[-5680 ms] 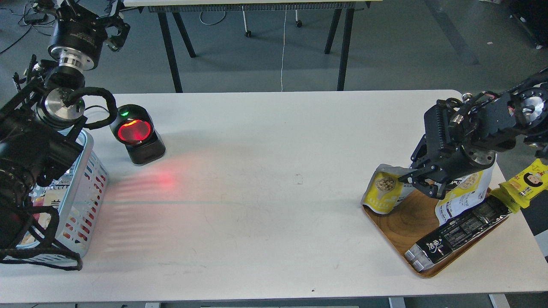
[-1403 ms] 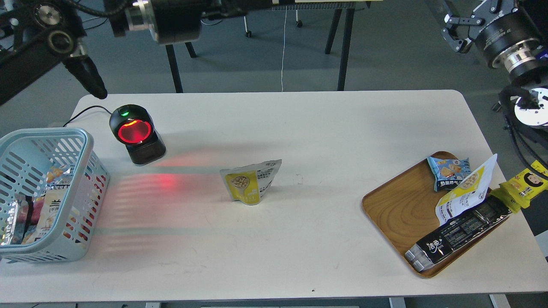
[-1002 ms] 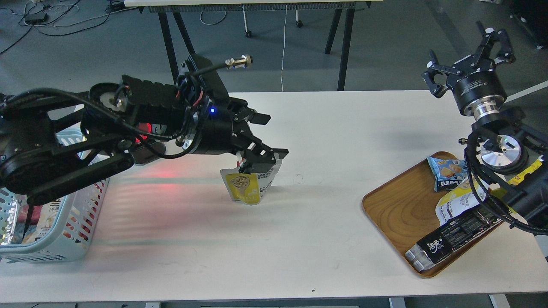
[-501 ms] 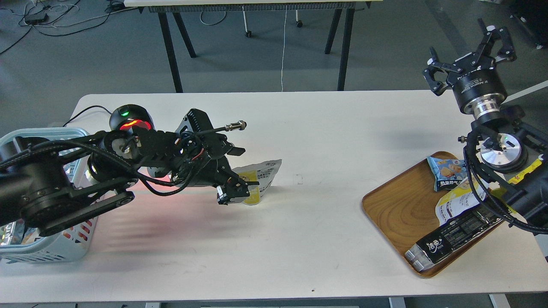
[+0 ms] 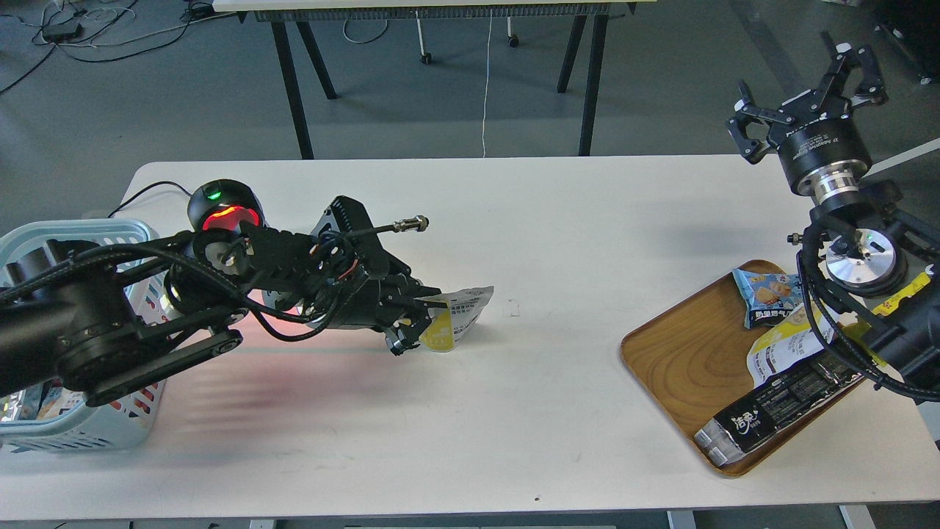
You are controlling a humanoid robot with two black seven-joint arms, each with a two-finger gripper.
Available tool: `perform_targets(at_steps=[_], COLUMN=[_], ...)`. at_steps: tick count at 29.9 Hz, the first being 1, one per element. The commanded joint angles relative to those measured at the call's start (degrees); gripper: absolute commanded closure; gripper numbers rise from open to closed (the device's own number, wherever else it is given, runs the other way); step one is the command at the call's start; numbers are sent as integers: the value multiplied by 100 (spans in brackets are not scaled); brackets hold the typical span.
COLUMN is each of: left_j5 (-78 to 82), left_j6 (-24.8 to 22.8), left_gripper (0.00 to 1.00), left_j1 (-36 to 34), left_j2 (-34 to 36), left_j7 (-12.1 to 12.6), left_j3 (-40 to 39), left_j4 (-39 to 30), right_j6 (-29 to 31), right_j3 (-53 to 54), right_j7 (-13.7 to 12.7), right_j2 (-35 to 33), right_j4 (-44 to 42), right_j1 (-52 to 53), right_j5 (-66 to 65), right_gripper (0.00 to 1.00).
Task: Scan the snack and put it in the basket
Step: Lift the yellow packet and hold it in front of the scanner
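White surface (image 5: 514, 411): carries snack (image 5: 459, 323) mid-surface, basket (image 5: 95, 426) at left edge, black scanner (image 5: 220, 213) behind it, wooden tray (image 5: 690, 367) at right.

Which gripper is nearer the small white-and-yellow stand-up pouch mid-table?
Left. The left gripper is at the small white-and-yellow stand-up pouch, fingers around its left edge. The right gripper is raised far to the right, beyond the table's back corner, fingers spread.

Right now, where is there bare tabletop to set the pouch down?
Bare: the wide stretch between the snack and the wooden tray, and the whole near edge. Crowded: the left gripper, scanner and basket on the left.
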Motion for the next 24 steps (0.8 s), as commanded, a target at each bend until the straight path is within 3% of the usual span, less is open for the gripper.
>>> perform_targets(at_steps=[1, 6, 16, 20, 24], left_j5=[-1, -1, -1, -1, -1], left_j6=[0, 0, 0, 0, 0], left_gripper=[85, 100, 100, 100, 100], left_j1=[-40, -49, -93, -84, -58], left_j2=[13, 92, 189, 680, 1208], left_j7=[-3, -20, -90, -389, -898], left_j3=[-27, -19, -115, -343, -870], left_j4=[-8, -43, -228, -579, -650], right_j6=[1, 1, 1, -8, -8], right_j3=[-13, -13, -4, -4, -4], right_j7=[1, 1, 1, 1, 1], right_j2=[-1, -1, -80, -150, -168], right_j4=[-3, -3, -3, 6, 6], right_j1=[-3, -3, 41, 50, 50], right_j5=[-9, -9, -9, -9, -9], right_gripper=[1, 1, 1, 1, 1])
